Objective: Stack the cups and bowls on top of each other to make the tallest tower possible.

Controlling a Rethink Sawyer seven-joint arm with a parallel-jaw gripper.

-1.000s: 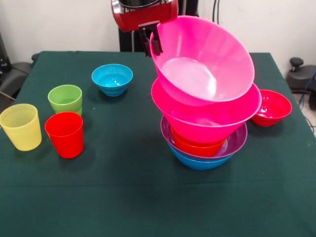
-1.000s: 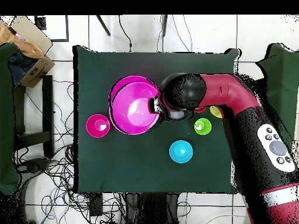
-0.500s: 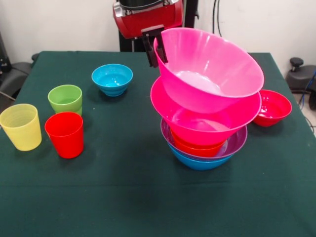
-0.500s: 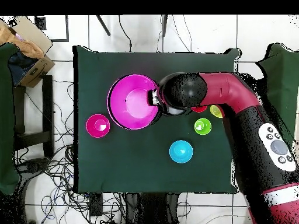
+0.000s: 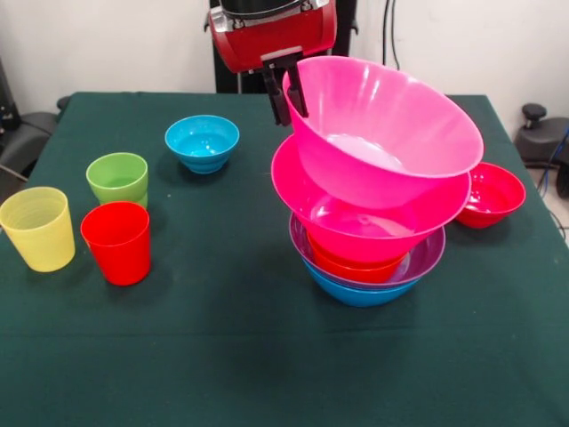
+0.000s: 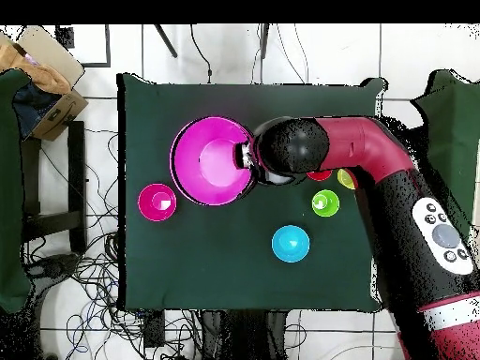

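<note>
My gripper (image 5: pixel 284 89) is shut on the far-left rim of a large pink bowl (image 5: pixel 382 133) and holds it slightly tilted inside the second large pink bowl (image 5: pixel 356 222) that tops the tower. Under that sit the orange bowl (image 5: pixel 356 265), the purple bowl (image 5: pixel 427 253) and the blue bowl (image 5: pixel 356 294). In the overhead view the gripper (image 6: pixel 249 157) grips the held bowl (image 6: pixel 211 161) at its right rim. The cyan bowl (image 5: pixel 202 142) stands at the back left, the crimson bowl (image 5: pixel 489 193) to the right of the tower. The yellow cup (image 5: pixel 38 228), red cup (image 5: pixel 116 242) and green cup (image 5: pixel 117 178) stand at the left.
The dark green table (image 5: pixel 222 356) ends at its front edge close to the camera. In the overhead view the arm (image 6: pixel 394 206) covers part of the red and yellow cups. A cardboard box (image 6: pixel 42 75) and cables lie on the floor beside the table.
The held pink bowl has levelled out from a steep tilt and moved sideways over the pink bowl below. The gripper moved slightly right in the front view with it.
</note>
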